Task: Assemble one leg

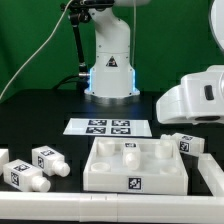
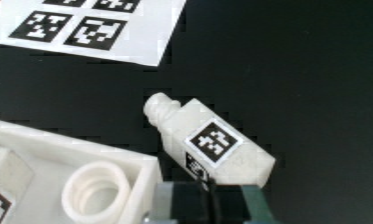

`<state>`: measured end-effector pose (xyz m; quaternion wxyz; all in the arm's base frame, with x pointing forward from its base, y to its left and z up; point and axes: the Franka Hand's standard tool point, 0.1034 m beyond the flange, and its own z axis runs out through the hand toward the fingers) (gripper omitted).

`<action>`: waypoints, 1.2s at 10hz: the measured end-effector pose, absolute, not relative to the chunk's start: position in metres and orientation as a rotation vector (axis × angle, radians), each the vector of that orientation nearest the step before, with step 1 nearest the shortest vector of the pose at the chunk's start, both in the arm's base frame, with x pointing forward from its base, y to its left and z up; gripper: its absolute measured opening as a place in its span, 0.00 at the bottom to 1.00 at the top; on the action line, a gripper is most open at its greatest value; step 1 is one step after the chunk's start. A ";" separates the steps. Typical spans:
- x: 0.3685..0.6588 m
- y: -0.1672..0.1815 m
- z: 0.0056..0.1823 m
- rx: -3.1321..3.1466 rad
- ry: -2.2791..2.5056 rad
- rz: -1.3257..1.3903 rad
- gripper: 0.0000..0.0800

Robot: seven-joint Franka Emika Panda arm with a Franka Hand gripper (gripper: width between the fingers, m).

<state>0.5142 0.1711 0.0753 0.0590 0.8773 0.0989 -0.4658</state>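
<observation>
A leg [image 2: 213, 140], a small white block with a square tag and a round peg at one end, lies on the black table. It also shows in the exterior view [image 1: 185, 144], to the right of the white tray-like piece [image 1: 135, 167]. My gripper [image 2: 211, 203] hangs above the table just off the leg's blunt end, jaws together with nothing between them. In the exterior view its white hand [image 1: 198, 97] hovers above that leg at the right. Two more legs [image 1: 48, 158] [image 1: 22, 176] lie at the exterior view's left.
The marker board [image 1: 108, 126] lies in front of the robot base and shows in the wrist view [image 2: 85, 25]. The tray-like piece's rim [image 2: 67, 150] is close beside the gripper. A long white bar [image 1: 90, 206] lies along the front. Another white part [image 1: 212, 172] sits at the far right.
</observation>
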 end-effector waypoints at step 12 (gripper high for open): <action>0.488 0.192 0.029 2.512 0.983 -1.390 0.81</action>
